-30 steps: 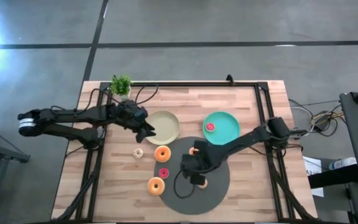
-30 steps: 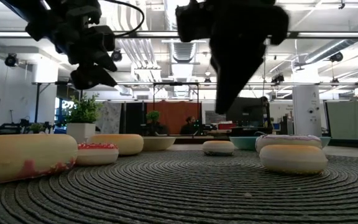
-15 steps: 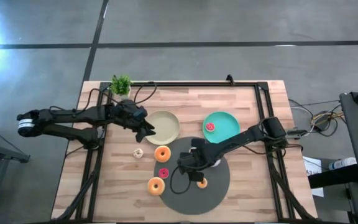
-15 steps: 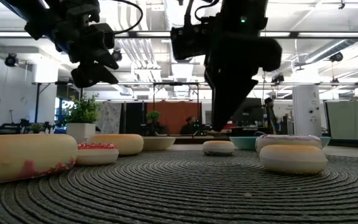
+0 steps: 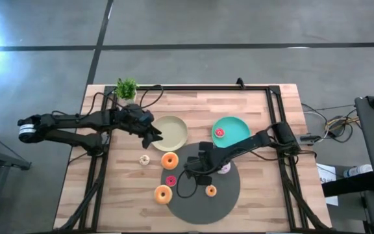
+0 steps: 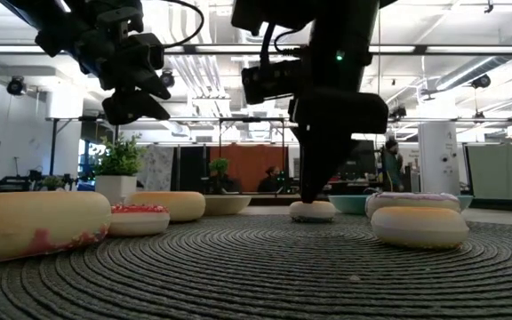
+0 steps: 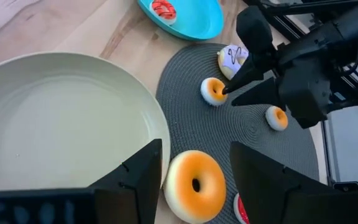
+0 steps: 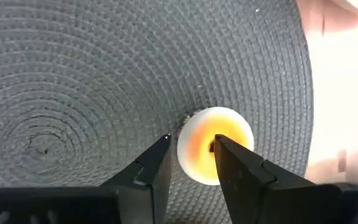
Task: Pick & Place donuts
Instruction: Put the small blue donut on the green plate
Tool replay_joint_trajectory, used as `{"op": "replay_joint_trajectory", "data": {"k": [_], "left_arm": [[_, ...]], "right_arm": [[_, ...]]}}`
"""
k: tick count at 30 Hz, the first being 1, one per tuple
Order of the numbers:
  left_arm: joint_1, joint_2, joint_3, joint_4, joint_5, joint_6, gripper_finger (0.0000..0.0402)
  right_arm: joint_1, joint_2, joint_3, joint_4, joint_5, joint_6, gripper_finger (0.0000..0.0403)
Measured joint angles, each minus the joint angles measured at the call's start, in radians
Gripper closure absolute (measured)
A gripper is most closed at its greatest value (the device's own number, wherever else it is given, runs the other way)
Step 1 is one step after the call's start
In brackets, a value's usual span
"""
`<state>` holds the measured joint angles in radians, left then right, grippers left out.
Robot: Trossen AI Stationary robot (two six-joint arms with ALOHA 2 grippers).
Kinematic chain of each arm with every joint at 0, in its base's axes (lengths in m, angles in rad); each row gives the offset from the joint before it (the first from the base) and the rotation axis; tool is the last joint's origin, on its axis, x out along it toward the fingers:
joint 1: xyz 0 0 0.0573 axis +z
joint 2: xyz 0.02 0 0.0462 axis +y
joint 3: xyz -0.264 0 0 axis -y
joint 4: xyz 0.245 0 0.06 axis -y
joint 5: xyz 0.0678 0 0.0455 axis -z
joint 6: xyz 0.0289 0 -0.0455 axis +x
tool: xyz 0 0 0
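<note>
Several toy donuts lie around the grey round mat (image 5: 203, 209). My right gripper (image 8: 191, 140) is open and points down over a mini orange donut (image 8: 229, 149) on the mat's far part. One fingertip stands over the donut's hole and the other just outside its rim. A lilac-white donut (image 5: 224, 168) and another mini orange one (image 5: 211, 190) lie on the mat nearby. A large orange donut (image 7: 196, 185) lies by the cream plate (image 5: 184, 127). My left gripper (image 5: 154, 138) hangs open above that plate's edge. My right gripper comes at the mini orange donut from above, its fingers (image 8: 157, 163) on either side of one stretch of the ring (image 8: 194, 149). I cannot tell whether they touch it. The donut lies flat on the mat.
A pink donut (image 5: 219, 132) lies in the teal plate (image 5: 239, 132) at the far right. A small cream donut (image 5: 145, 160) lies left of the mat, a small pink one (image 5: 171, 181) on it and an orange one (image 5: 163, 194) at its left edge. A potted plant (image 5: 126, 88) stands at the far left corner.
My right gripper has gone down and toward the table's far edge, from above the near mini orange donut to the far one. The near mini donut now shows uncovered on the mat. No donut has moved.
</note>
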<state>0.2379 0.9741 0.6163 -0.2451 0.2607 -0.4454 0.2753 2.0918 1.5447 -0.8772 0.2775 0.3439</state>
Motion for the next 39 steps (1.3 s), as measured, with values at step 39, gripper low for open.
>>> {"op": "replay_joint_trajectory", "data": {"k": [39], "left_arm": [[0.000, 0.000, 0.000, 0.097, 0.006, 0.065, 0.0239]], "right_arm": [[-0.121, -0.415, -0.158, 0.271, -0.334, 0.515, 0.0394]]}}
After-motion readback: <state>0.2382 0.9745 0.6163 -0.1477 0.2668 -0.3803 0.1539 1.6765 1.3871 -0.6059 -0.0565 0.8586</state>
